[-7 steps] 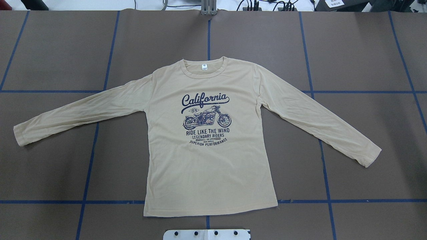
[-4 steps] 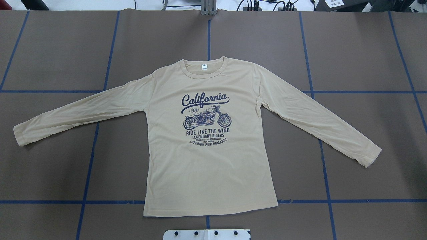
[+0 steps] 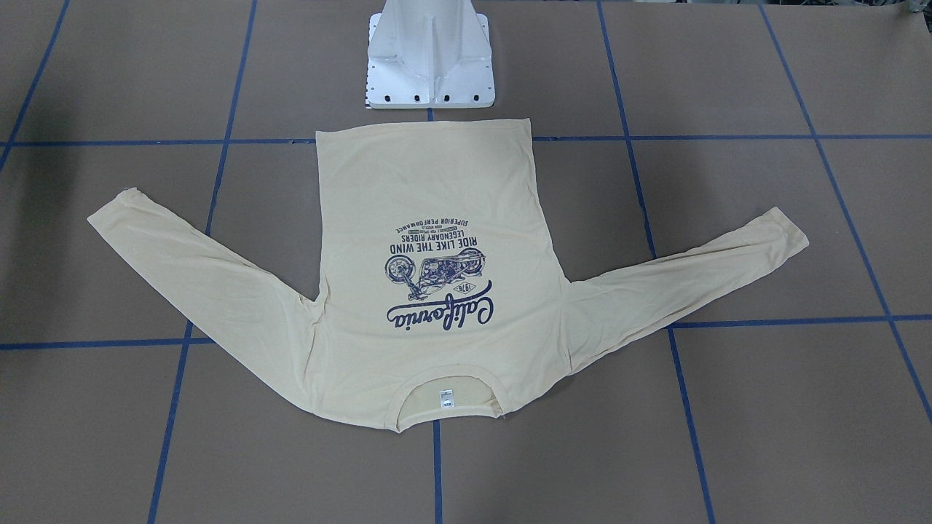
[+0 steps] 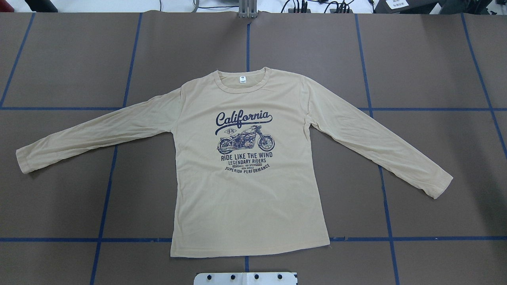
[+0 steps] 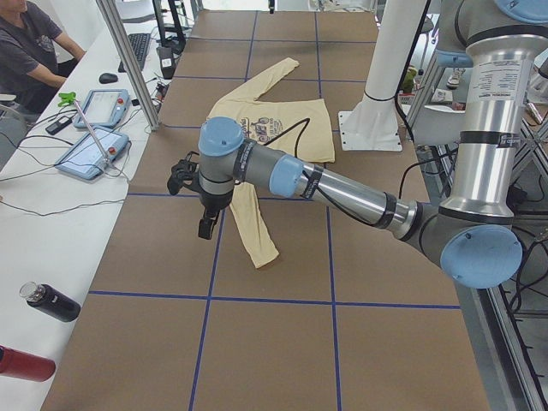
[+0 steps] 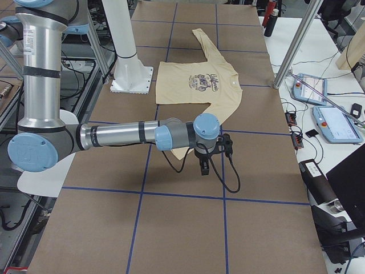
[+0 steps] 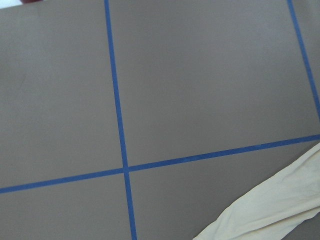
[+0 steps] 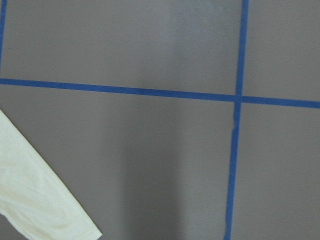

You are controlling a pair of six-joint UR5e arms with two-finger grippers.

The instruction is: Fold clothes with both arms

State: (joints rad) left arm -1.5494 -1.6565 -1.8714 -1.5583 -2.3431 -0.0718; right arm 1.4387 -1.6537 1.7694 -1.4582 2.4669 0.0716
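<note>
Left fingers (image 5: 206, 227): one pair, centre-left of the left-side view, hanging above the worktop (image 4: 435, 59) near a cuff; I cannot tell their opening.
Shirt (image 4: 245, 198): one, flat and print-up in mid-frame overhead, collar toward the top, hem at the bottom.
Sleeves: two, spread out, cuffs at far left (image 4: 23, 163) and far right (image 4: 439, 186).
Right fingers (image 6: 203, 166): one pair, centre of the right-side view, near the other cuff; I cannot tell their opening either.
</note>
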